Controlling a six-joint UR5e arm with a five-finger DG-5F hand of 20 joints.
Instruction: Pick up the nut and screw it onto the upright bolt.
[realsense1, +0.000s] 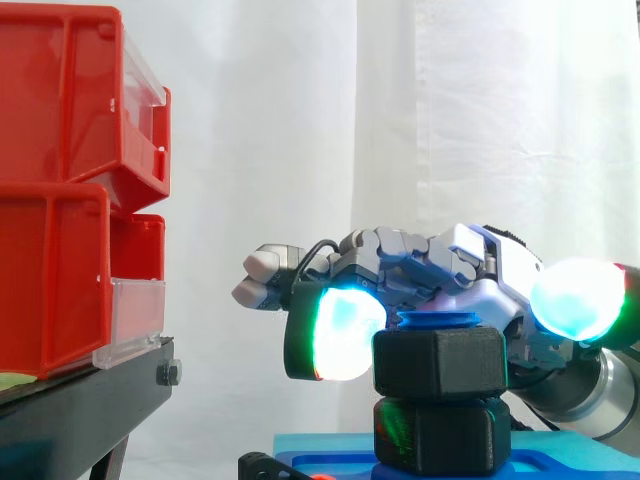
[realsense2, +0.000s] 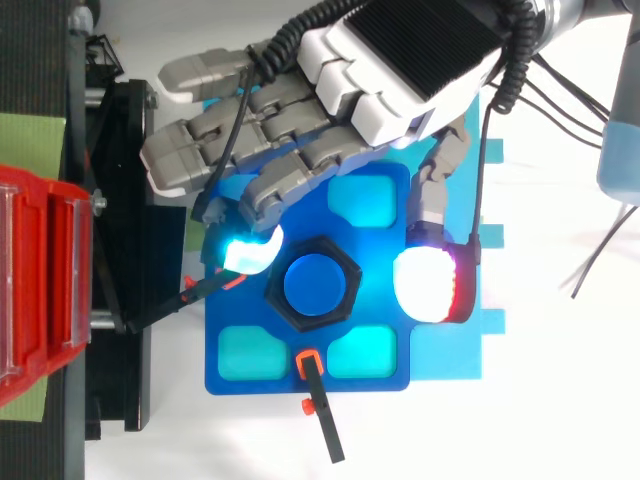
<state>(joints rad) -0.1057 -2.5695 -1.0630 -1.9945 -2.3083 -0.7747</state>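
A black hex nut (realsense1: 440, 362) (realsense2: 342, 252) sits on the upright blue bolt (realsense2: 318, 285), whose top (realsense1: 438, 320) pokes out above it. Under it a second black hex piece (realsense1: 440, 435) rests on the blue fixture plate (realsense2: 215, 300). My hand (realsense2: 400, 60) (realsense1: 470, 270) hovers over the bolt, palm down. One cyan-glowing fingertip (realsense2: 250, 250) hangs at the nut's left corner. The glowing thumb pad (realsense2: 430, 285) stands to the nut's right, a gap away. The other fingers stretch out relaxed toward the stand.
Stacked red bins (realsense1: 60, 200) sit on a black stand (realsense1: 90, 400) to the left of the fixture. A small black and orange clamp lever (realsense2: 320, 410) sticks out from the plate's near edge, another (realsense2: 200, 290) from its left side.
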